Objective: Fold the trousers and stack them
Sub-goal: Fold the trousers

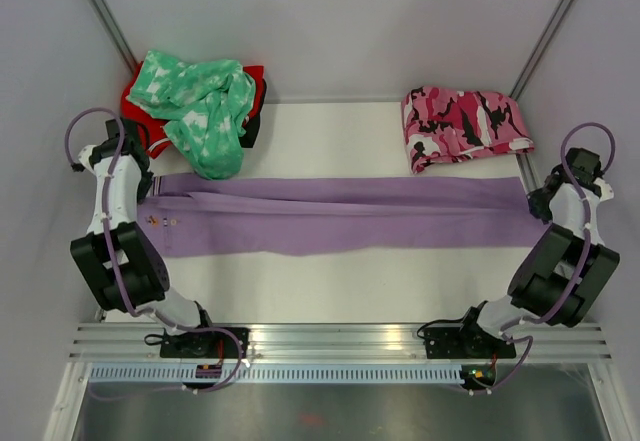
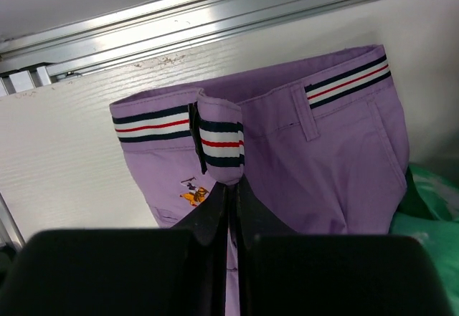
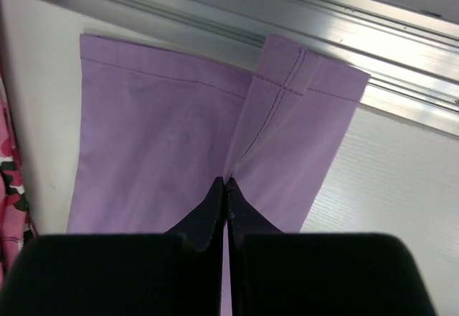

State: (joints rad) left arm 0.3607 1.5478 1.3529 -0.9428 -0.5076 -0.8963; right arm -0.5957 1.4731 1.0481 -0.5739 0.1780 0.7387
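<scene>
"Where are the trousers (image 1: 340, 216)?"

"Held up over the white table (image 1: 350, 281), a long smooth lilac strip, waistband left, hems right."

"And the arms?"

"The left gripper (image 2: 231, 187) pinches the navy-white-red striped waistband (image 2: 219, 140), just beside an embroidered polo-rider logo (image 2: 192, 193). The right gripper (image 3: 226, 183) is clamped on a stitched hem (image 3: 287, 87) fold."

The whole worktop (image 1: 330, 281) was viewed from overhead; opposite ends of the trousers (image 1: 340, 216) were seen closely from the wrists and shared with that view.
</scene>
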